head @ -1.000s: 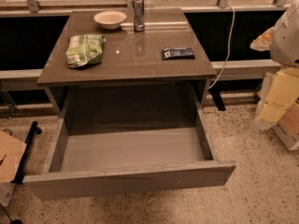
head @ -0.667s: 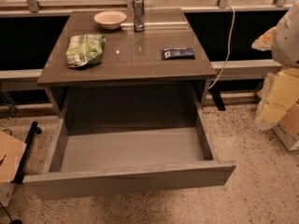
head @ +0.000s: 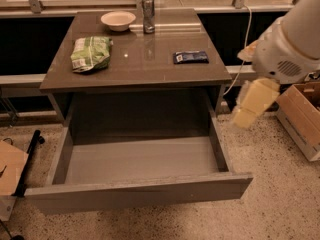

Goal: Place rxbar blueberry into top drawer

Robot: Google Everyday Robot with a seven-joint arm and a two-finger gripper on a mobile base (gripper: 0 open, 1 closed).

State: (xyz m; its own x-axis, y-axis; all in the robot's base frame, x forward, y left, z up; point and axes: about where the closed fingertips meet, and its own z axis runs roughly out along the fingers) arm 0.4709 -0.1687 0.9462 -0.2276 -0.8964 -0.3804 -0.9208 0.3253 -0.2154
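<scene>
Your end effector (head: 254, 104) hangs at the right of the scene, off the surface's (head: 150, 70) right edge and above the speckled floor, well apart from the rxbar blueberry (head: 190, 57); it shows only as a pale yellowish blur below the white arm, but its fingers are apart. The rxbar blueberry lies flat on the right half of the surface, near the right edge. The top drawer (head: 141, 194) stands pulled out toward you beneath the surface, its grey inside bare. On the surface's left side you have a green chip bag (head: 90, 53), with a pale bowl (head: 118, 20) and a metal cylinder (head: 148, 15) toward the back. A cardboard box (head: 304, 115) sits on the floor at far right.
</scene>
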